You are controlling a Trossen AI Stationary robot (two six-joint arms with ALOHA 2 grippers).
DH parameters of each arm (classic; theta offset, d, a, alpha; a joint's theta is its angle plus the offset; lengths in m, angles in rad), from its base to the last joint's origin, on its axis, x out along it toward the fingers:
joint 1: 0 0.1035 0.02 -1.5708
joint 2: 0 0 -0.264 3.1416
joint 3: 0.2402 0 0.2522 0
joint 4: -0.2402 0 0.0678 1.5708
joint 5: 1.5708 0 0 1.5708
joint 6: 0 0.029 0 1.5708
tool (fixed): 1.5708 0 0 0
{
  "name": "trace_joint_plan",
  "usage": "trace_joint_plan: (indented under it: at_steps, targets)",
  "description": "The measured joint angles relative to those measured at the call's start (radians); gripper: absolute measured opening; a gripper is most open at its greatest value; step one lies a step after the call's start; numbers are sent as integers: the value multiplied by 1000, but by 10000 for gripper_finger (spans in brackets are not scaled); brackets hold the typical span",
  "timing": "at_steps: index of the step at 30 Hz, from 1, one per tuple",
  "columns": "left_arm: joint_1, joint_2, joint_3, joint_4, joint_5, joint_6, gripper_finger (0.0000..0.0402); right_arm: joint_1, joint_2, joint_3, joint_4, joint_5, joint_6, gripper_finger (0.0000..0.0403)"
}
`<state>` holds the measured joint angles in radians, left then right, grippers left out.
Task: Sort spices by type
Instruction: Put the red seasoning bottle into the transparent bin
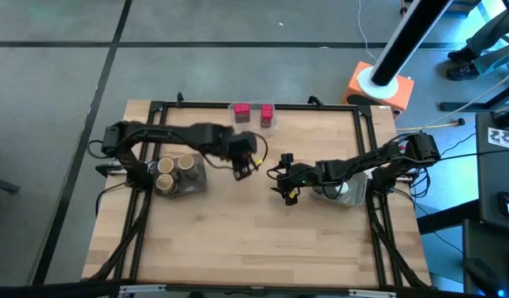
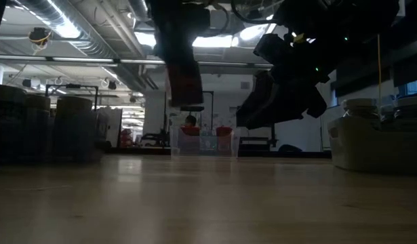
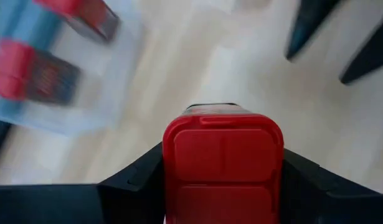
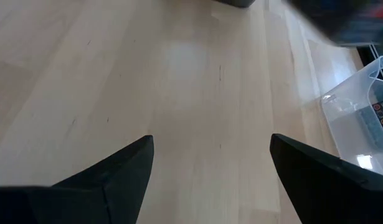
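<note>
Pale wooden surface (image 1: 237,232) under both arms. I see a red rectangular spice block (image 3: 222,162) pinched in the left claw (image 1: 242,170), held above mid-surface. Two more red blocks (image 1: 252,112) sit in a clear plastic tray (image 1: 271,126) at the far edge. Tan round-topped cylinders (image 1: 175,170) fill a bin under the left arm. Right claw (image 1: 289,192) hangs just beside the left, fingers (image 4: 116,177) spread, nothing between them.

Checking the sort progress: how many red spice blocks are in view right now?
3. Two red block-shaped spice containers sit in the clear plastic tray at the table's far edge; a third red block is gripped in the left hand. Others may be hidden.
</note>
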<state>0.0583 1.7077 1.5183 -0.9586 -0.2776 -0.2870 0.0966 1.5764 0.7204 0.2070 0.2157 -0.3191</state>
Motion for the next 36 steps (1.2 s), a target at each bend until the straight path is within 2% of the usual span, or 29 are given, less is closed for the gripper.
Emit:
trace_joint_plan:
  at_steps: [5, 14, 18, 26, 36]
  targets:
    - [85, 0, 35, 24, -38, 182, 201, 0, 0, 0, 0, 0, 0, 321]
    - [249, 1, 35, 175, -47, 479, 201, 0, 0, 0, 1, 1, 18, 321]
    - [321, 1, 34, 194, -4, 529, 201, 0, 0, 0, 1, 17, 29, 321]
    - [435, 29, -58, 332, 83, 609, 201, 0, 0, 0, 10, 18, 26, 321]
    - [492, 152, -87, 375, 170, 657, 201, -1, 0, 1, 17, 11, 16, 321]
